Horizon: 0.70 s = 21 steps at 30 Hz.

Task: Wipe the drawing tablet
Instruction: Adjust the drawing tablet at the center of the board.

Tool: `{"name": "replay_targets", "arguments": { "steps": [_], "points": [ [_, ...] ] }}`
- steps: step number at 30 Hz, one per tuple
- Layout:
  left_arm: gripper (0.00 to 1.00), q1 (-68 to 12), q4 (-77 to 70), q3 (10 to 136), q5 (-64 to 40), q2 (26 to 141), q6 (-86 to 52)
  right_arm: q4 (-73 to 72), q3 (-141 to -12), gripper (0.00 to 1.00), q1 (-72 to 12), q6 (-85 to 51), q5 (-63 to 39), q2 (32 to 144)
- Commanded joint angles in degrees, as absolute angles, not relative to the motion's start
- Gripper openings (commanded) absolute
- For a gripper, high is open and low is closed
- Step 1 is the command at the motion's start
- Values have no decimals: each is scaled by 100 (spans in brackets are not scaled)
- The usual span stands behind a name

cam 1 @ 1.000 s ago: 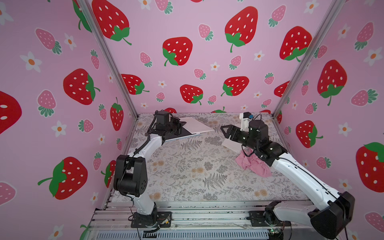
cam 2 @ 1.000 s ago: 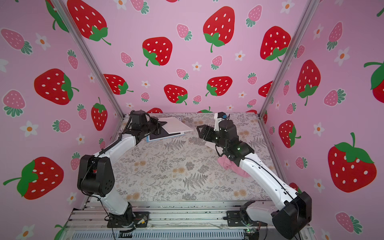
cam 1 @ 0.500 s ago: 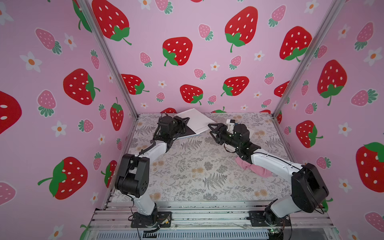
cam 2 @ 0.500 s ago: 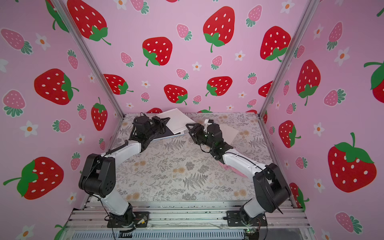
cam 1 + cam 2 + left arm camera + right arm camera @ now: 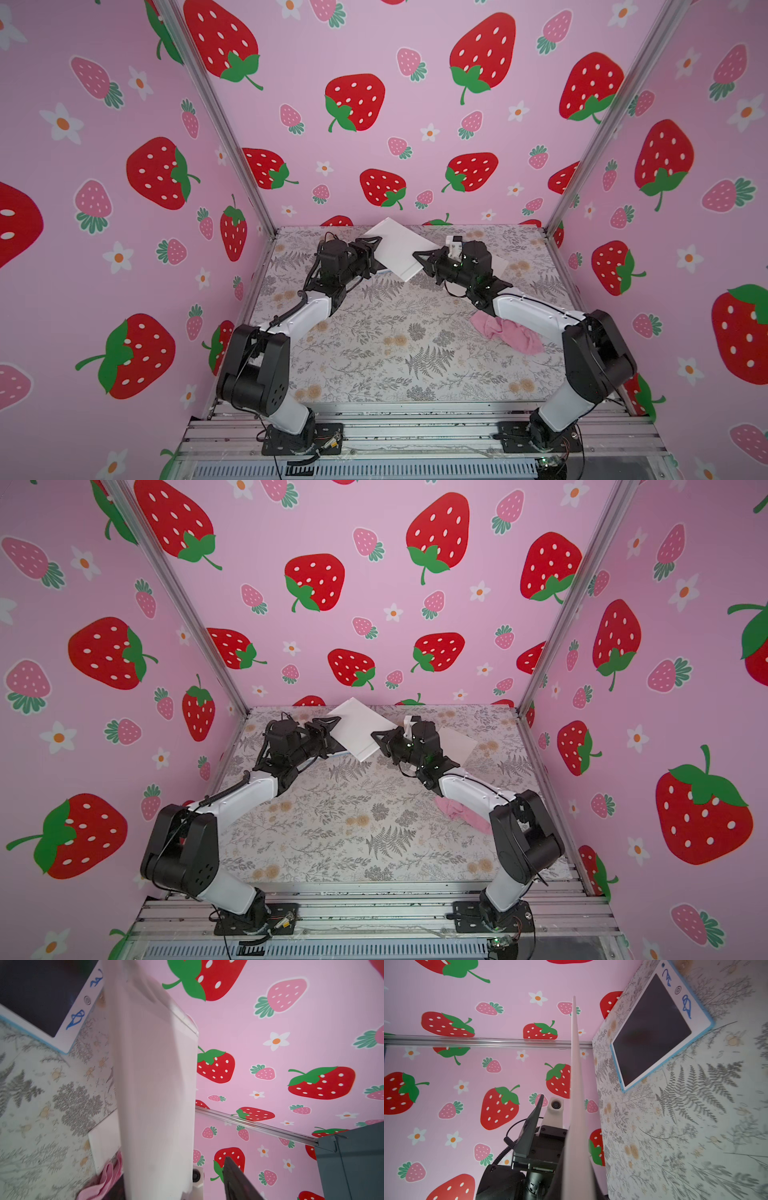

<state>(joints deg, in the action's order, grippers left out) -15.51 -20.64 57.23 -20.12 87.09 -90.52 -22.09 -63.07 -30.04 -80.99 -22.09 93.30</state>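
The drawing tablet (image 5: 652,1028) lies flat on the floral table at the back; it has a dark screen and a white, blue-edged frame with blue scribbles, also seen in the left wrist view (image 5: 41,995). In both top views a tilted white flat board (image 5: 395,249) (image 5: 357,729) hangs over it and hides it. My right gripper (image 5: 419,259) is shut on the board's right edge. My left gripper (image 5: 374,252) stands open at the board's left edge, one dark finger (image 5: 234,1178) apart from the board (image 5: 153,1084). A crumpled pink cloth (image 5: 509,332) lies under my right forearm.
A second white sheet (image 5: 498,262) lies flat on the table behind my right wrist. Pink strawberry walls with metal corner posts (image 5: 216,120) close in the back and both sides. The metal rail (image 5: 415,419) carrying both arm bases runs along the front.
My right gripper swung left to the white board and shut on its edge. My left gripper, shut on the board before, has opened. The board has tilted and shifted right.
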Motion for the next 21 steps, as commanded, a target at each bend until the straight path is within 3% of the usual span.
{"name": "replay_targets", "arguments": {
  "steps": [1,4,8,11,20,21],
  "points": [
    [79,-1451,592,6050,-1957,8124,-7737,-281,-6555,0,-2484,-6527,-3730,8926],
    [84,-1426,2889,6764,-1550,8080,-6180,945,-6478,0,-2207,-5081,-5114,8936],
    [78,-1342,4019,6987,-1524,8366,-4857,1997,-6373,0,-2007,-3890,-6252,9396],
    [76,-1279,4183,6786,-1745,8587,-4329,2764,-6681,0,-1966,-2975,-6349,9986],
    [75,-1292,3557,5999,-1958,9025,-4232,3381,-6939,0,-1590,-2151,-6407,11297],
    [75,-1286,3538,5986,-1943,9096,-4245,3568,-6960,7,-1582,-2036,-6247,11387]
  ]
}}
